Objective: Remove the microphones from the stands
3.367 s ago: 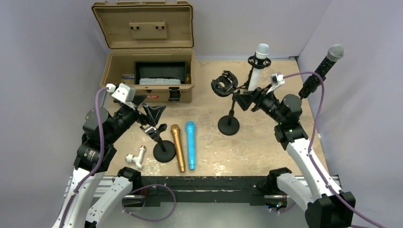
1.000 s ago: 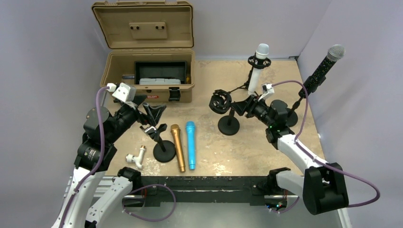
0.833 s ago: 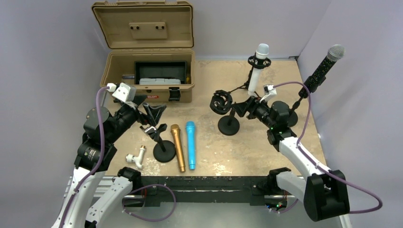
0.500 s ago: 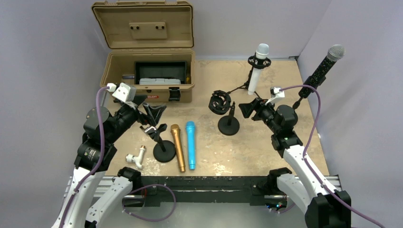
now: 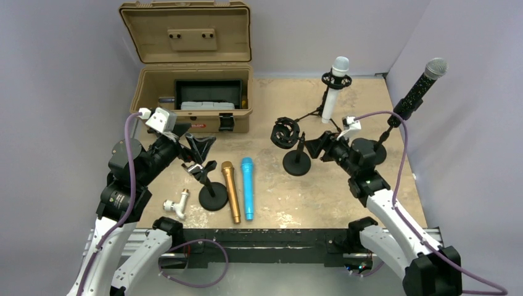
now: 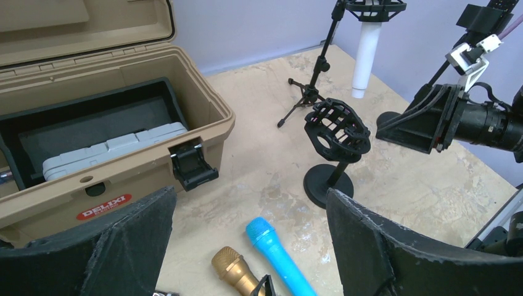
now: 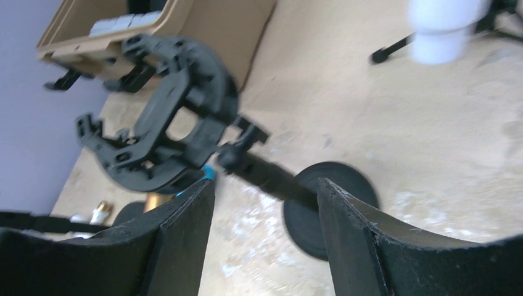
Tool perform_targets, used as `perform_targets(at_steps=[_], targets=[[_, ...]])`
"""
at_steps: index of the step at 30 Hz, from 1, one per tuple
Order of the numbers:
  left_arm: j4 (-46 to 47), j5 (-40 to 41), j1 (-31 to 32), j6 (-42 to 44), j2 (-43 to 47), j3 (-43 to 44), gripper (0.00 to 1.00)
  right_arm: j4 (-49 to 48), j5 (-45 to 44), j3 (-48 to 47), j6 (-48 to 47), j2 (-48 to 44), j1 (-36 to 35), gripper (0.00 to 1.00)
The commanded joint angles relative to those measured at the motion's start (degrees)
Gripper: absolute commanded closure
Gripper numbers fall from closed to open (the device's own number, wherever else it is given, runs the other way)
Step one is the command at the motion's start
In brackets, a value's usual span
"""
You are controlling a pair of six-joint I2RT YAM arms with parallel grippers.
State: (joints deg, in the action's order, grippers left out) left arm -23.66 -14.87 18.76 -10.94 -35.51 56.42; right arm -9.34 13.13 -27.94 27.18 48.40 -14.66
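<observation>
My left gripper (image 5: 196,143) hangs with its fingers spread wide, near the small black clip stand (image 5: 213,196). My right gripper (image 5: 316,145) is only partly open. Neither holds anything.

Just ahead of my right fingers stands the empty black cage-shaped shock mount on its round-based pole (image 7: 166,123). A careless swing could, I judge, knock it over.

Farther back, the white cylindrical microphone (image 5: 336,83) hangs upright in a ring mount on a thin tripod stand. The black speckled microphone with a silver mesh head (image 5: 419,83) leans on its stand at the right edge. I cannot tell which one the task means. A sideways pull would likely tip the light tripod.

The only writing I can read is "DELIXI", on the red label (image 6: 103,206) of the open tan plastic case (image 5: 194,126).
</observation>
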Motion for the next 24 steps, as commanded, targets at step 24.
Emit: perform_targets(at_steps=[24], targets=[[1.84, -0.69, -0.31, -0.49, 0.18, 0.67, 0.11, -21.35, -16.54, 2.31, -1.37, 13.17, -13.54, 0.39]])
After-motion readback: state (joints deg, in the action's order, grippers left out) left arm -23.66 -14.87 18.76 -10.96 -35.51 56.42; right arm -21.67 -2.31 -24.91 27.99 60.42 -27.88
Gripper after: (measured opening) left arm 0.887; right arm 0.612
